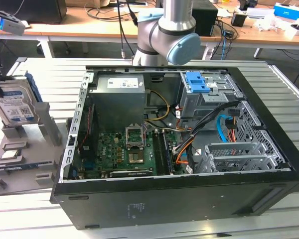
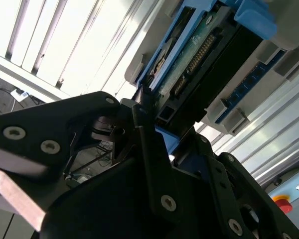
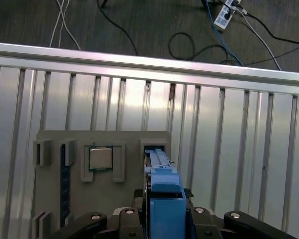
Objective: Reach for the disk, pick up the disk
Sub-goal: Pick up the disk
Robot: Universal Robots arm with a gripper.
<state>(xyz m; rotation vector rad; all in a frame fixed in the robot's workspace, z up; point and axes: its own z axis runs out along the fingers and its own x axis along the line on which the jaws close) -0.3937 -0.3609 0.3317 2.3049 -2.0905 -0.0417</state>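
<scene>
The black pincer (image 3: 164, 193) sits over the flat silver metal hard disk with the blue plastic bracket (image 3: 163, 167), one finger pressed against each side. It's pinching the disk! In the exterior view the disk (image 1: 14, 104) stands upright in a grey plastic stand (image 1: 46, 124) on the slatted metal table (image 1: 30, 209). The open black computer case (image 1: 179, 199) is further toward the exterior view's right.

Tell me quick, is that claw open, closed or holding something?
Gripper: at the hard drive standing in its grey holder; holding it.
</scene>
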